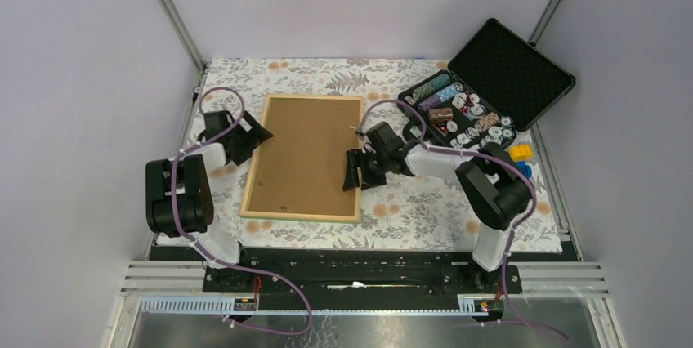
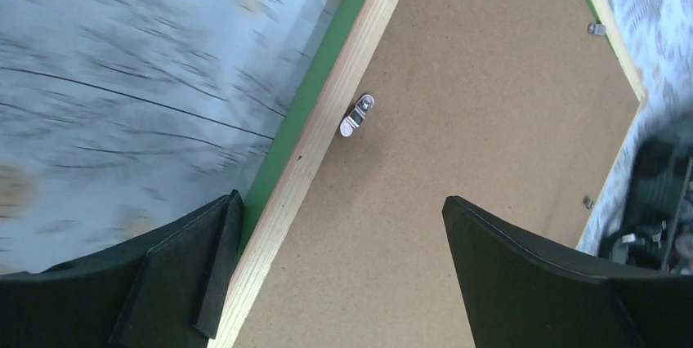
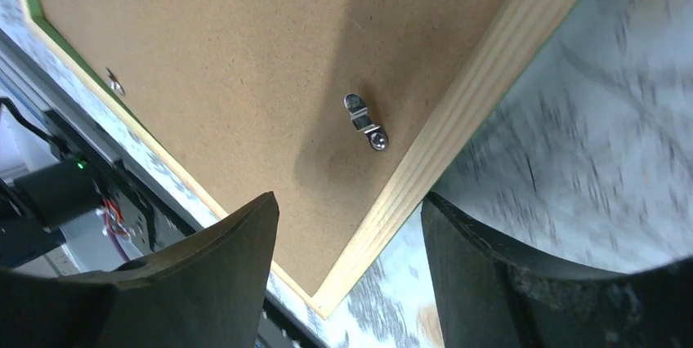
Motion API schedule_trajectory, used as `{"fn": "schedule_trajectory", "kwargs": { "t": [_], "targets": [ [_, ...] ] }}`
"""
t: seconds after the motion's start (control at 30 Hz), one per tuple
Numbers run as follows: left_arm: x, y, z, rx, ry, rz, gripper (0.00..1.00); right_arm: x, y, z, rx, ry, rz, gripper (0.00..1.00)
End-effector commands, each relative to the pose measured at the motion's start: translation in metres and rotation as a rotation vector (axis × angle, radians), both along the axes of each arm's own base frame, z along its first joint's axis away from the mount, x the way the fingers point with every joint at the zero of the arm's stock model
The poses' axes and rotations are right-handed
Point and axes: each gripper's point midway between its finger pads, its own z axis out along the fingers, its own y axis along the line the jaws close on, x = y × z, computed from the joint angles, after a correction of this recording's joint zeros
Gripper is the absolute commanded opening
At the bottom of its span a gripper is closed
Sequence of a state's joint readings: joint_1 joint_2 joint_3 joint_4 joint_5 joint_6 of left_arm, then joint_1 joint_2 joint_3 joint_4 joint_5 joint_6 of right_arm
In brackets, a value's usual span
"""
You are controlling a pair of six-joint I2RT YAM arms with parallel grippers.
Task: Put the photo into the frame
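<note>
Face down on the floral desk (image 1: 425,209), the frame (image 1: 299,217) shows its brown backing panel (image 1: 304,156) seated in the wood rim, metal clips (image 2: 357,115) exposed for turning. The left tool (image 2: 337,225) hovers over the left rail, spread fully and empty. The right tool (image 3: 350,209) hangs over the right rail beside another clip, well apart, gripping nothing. The photo is nowhere visible, possibly beneath the panel.

Grey-white floral cloth (image 1: 425,211) is covering the table. Black hinged case (image 1: 511,70) is sitting open at the cloth's far right corner, with coloured round chips (image 1: 445,91) lying in rows inside. Small yellow block (image 1: 520,152) and small blue block (image 1: 524,170) are resting near the right edge, just beside the case.
</note>
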State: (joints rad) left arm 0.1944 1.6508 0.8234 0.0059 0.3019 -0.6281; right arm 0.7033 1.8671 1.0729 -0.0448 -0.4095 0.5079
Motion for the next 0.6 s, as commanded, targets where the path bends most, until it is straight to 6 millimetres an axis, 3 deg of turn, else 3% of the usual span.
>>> {"fn": "schedule_trajectory", "kwargs": {
  "t": [0.0, 0.07, 0.23, 0.33, 0.43, 0.57],
  "targets": [
    [-0.068, -0.092, -0.017, -0.263, 0.197, -0.188, 0.99, 0.003, -0.007, 0.039, 0.081, -0.088, -0.033, 0.72],
    [-0.067, -0.094, -0.006, -0.262, 0.169, -0.212, 0.99, 0.007, -0.033, 0.037, 0.046, -0.072, -0.08, 0.73],
    [-0.047, -0.073, 0.03, -0.098, 0.12, -0.245, 0.99, 0.035, -0.085, 0.041, -0.013, -0.09, -0.188, 0.78],
    [-0.031, -0.057, 0.044, 0.0, 0.105, -0.232, 0.99, 0.049, -0.097, 0.046, -0.01, -0.099, -0.223, 0.75],
    [-0.015, -0.056, 0.049, -0.048, 0.096, -0.222, 0.99, 0.067, -0.1, 0.049, -0.028, -0.128, -0.246, 0.72],
    [0.01, -0.052, 0.049, -0.079, 0.097, -0.191, 0.99, 0.096, -0.099, 0.044, -0.088, -0.159, -0.259, 0.49]
  ]
}}
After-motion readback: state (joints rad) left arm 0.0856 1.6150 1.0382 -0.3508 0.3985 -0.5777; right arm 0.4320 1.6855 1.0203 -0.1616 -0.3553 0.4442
